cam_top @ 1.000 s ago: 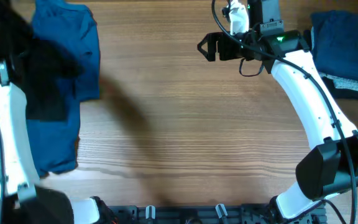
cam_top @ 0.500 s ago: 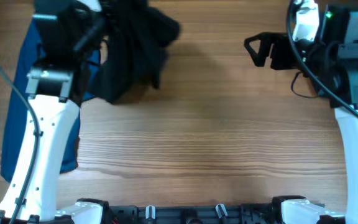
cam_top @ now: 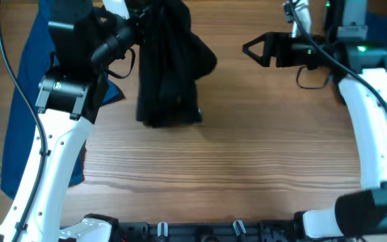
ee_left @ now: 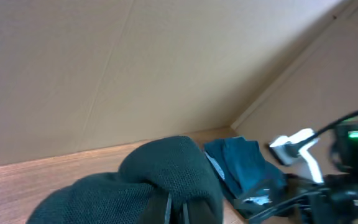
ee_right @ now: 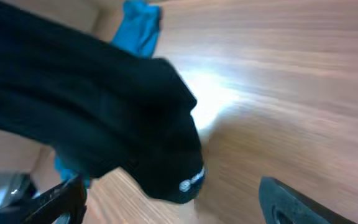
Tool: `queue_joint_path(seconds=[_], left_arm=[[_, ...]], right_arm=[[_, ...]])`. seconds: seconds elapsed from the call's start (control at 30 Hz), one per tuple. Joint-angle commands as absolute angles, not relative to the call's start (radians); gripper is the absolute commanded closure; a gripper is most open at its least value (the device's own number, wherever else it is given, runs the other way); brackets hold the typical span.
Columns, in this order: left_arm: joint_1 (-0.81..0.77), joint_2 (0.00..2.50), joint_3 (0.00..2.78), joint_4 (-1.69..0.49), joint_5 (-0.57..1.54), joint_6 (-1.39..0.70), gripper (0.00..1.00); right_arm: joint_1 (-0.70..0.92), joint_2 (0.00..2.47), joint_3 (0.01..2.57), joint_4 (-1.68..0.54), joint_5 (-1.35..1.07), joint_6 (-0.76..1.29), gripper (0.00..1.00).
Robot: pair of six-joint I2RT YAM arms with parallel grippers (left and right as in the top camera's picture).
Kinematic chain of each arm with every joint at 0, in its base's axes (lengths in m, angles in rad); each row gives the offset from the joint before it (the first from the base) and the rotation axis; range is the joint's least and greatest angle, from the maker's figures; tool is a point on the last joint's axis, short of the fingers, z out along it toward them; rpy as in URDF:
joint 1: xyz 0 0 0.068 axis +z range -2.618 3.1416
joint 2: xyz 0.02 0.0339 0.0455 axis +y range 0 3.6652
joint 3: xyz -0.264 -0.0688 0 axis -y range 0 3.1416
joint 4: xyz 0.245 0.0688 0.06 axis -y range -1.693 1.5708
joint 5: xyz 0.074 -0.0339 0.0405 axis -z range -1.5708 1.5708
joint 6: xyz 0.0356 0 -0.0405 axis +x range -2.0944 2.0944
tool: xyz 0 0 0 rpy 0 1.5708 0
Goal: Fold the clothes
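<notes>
Overhead: left pincer (ee_left: pixel 176 210) clamped shut on black garment (cam_top: pixel 170 67), hung above desk's (cam_top: pixel 234 154) far edge, presumably for spreading; right pincer (cam_top: pixel 255 48) agape, empty.

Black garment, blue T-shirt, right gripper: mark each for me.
black garment (cam_top: pixel 170 74), overhead view, middle of the bunched cloth.
blue T-shirt (cam_top: pixel 20 128), overhead view, flat cloth at far left.
right gripper (cam_top: pixel 254 49), overhead view, midway between its fingertips.

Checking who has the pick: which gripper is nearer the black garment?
Left. The left gripper is shut on the bunched upper end of the black garment, touching it. The right gripper stands open off to the garment's right, apart from it.
</notes>
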State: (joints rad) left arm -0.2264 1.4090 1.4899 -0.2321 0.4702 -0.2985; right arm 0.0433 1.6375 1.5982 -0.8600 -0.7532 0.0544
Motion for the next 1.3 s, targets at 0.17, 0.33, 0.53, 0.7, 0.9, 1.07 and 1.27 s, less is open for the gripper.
queue_joint_path(seconds=[0.17, 0.33, 0.53, 0.7, 0.9, 1.07, 1.27], left_arm=[[-0.226, 1.376, 1.504, -0.206, 0.506, -0.354, 0.96], [-0.226, 1.376, 1.504, -0.197, 0.516, -0.402, 0.96], [-0.226, 1.376, 1.504, -0.151, 0.516, -0.402, 0.96], [-0.225, 1.376, 1.504, -0.144, 0.515, -0.402, 0.96], [-0.226, 1.376, 1.504, -0.138, 0.5, -0.402, 0.96], [-0.225, 1.376, 1.504, -0.139, 0.477, -0.401, 0.96], [-0.225, 1.377, 1.504, -0.235, 0.329, -0.397, 0.96]], right_arm=[[0.055, 1.764, 1.473, -0.521, -1.108, 0.028, 0.11], [0.108, 1.814, 1.389, -0.247, -1.097, 0.159, 0.12], [0.142, 1.857, 1.383, -0.208, -1.098, 0.184, 0.39], [0.189, 1.857, 1.383, -0.187, -1.109, 0.187, 0.4], [0.229, 1.857, 1.383, -0.139, -1.176, 0.218, 0.4], [0.248, 1.857, 1.383, -0.116, -1.093, 0.275, 0.96], [0.221, 1.808, 1.4, -0.115, -0.967, 0.284, 0.96]])
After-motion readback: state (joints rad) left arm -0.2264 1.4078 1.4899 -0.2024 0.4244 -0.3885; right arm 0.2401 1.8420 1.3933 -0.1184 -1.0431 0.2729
